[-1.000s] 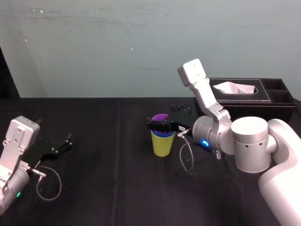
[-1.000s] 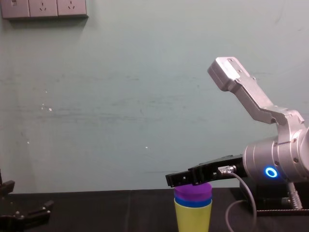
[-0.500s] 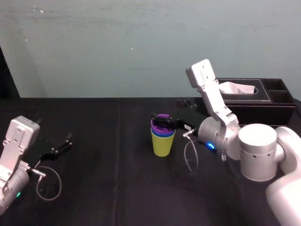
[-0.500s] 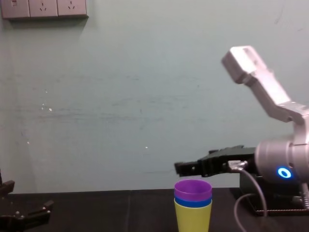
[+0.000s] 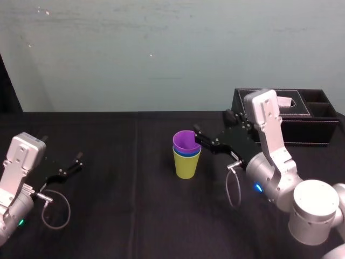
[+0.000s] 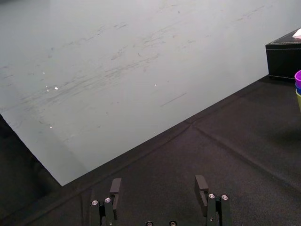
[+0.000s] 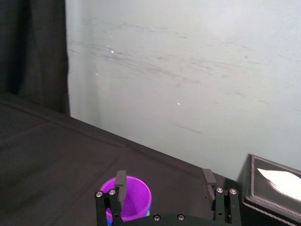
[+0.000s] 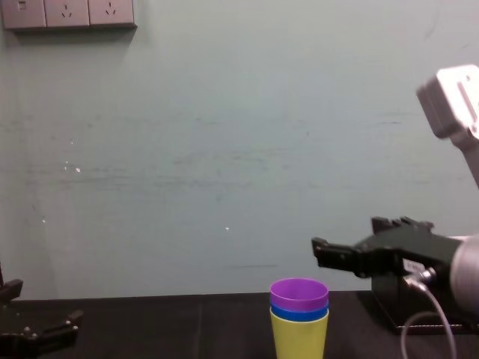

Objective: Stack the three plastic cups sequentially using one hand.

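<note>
At the far left, the left gripper [image 5: 69, 166] is parked low over the black table [image 5: 124, 216], fingers spread, nothing held. At the centre the three cups [image 5: 186, 159] are nested upright: the yellow-green cup [image 5: 186, 167] at the bottom, the blue cup [image 5: 186, 154] inside it, the purple cup [image 5: 185, 141] on top. Just right of them, the right gripper [image 5: 199, 136] is held slightly above the rim, released and empty.
</note>
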Tool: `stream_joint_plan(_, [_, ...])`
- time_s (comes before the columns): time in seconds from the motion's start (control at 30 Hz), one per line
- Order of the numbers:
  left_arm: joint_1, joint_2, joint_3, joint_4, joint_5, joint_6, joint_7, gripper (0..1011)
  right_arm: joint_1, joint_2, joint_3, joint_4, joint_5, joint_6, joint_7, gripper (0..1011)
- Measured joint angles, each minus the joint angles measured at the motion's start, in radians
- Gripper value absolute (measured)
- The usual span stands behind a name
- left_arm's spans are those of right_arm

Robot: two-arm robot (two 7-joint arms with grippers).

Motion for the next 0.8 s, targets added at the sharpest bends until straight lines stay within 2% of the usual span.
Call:
stream_joint_plan(0.27, [0.000, 0.000, 0.000, 0.000, 0.000, 0.000, 0.000, 1000, -0.049, -0.021, 0.028, 0.026, -0.031, -0.009, -0.055, 1002])
stream_joint_plan(0.4, [0.000, 0.000, 0.000, 0.000, 0.000, 0.000, 0.000, 1000, -0.067, -0.044, 0.044, 0.061, -0.059, -0.005, -0.104, 1003])
stream_joint_plan(0.6, [0.000, 0.000, 0.000, 0.000, 0.000, 0.000, 0.000, 1000, -0.069, -0.073, 0.062, 0.105, -0.091, 0.001, -0.152, 1003])
stream_joint_plan(0.8, [0.000, 0.000, 0.000, 0.000, 0.000, 0.000, 0.000, 1000, -0.066, -0.082, 0.068, 0.112, -0.100, 0.004, -0.160, 1003])
